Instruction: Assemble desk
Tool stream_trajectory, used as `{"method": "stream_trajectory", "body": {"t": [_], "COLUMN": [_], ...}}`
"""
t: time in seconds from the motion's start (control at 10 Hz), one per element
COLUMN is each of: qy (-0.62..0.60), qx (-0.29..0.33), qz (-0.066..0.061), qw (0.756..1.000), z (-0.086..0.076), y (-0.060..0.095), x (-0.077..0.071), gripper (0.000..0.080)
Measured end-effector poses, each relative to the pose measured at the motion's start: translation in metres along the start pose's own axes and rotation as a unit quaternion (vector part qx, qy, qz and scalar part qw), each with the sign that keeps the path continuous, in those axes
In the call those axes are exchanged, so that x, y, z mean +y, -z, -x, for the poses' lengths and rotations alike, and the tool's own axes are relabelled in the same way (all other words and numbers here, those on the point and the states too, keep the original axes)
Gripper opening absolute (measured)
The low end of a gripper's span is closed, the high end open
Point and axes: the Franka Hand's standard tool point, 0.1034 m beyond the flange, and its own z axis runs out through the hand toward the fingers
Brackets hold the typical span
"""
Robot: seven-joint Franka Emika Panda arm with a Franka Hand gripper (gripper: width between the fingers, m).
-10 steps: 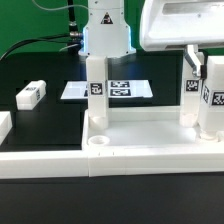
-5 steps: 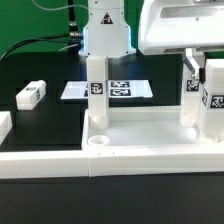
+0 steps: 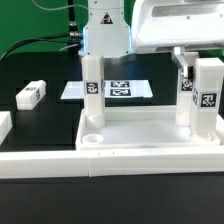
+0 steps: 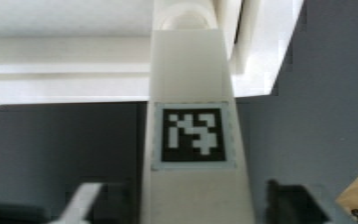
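Note:
The white desk top (image 3: 140, 124) lies on the black table as a shallow tray. Three tagged white legs stand in its corners: one at the exterior view's left (image 3: 92, 88), two at its right, rear (image 3: 185, 90) and front (image 3: 207, 98). My gripper (image 3: 195, 60) hangs over the right-hand pair. In the wrist view its dark fingers (image 4: 83, 204) straddle a tagged leg (image 4: 194, 120), and my gripper (image 4: 185, 206) is partly open around the leg. A round socket (image 3: 90, 140) at the front left corner holds nothing.
A loose tagged leg (image 3: 31, 94) lies on the table at the exterior view's left, and another white part (image 3: 4, 124) shows at the left edge. The marker board (image 3: 112, 89) lies behind the desk top. A long low white wall (image 3: 40, 160) runs along the front.
The fingers have stayed partly open around the leg. The desk top and its legs have shifted a little toward the exterior view's left, and the gripper sits further left too.

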Motion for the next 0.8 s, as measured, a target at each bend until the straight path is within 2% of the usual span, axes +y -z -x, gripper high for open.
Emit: {"method": "stream_trajectory", "body": {"t": [0.1, 0.2, 0.3, 0.8], "qy": [0.002, 0.003, 0.005, 0.009], "qx": [0.000, 0.000, 0.000, 0.000], "qz": [0.000, 0.000, 0.000, 0.000], "qw": [1.000, 1.000, 1.000, 1.000], "z": [0.0000, 0.0002, 0.0003, 0.0004], "y": [0.0000, -0.0002, -0.0003, -0.0003], "x": [0.0002, 0.0002, 0.0002, 0.0002], "gripper": [0.0527, 0.0527, 0.0622, 0.0649]}}
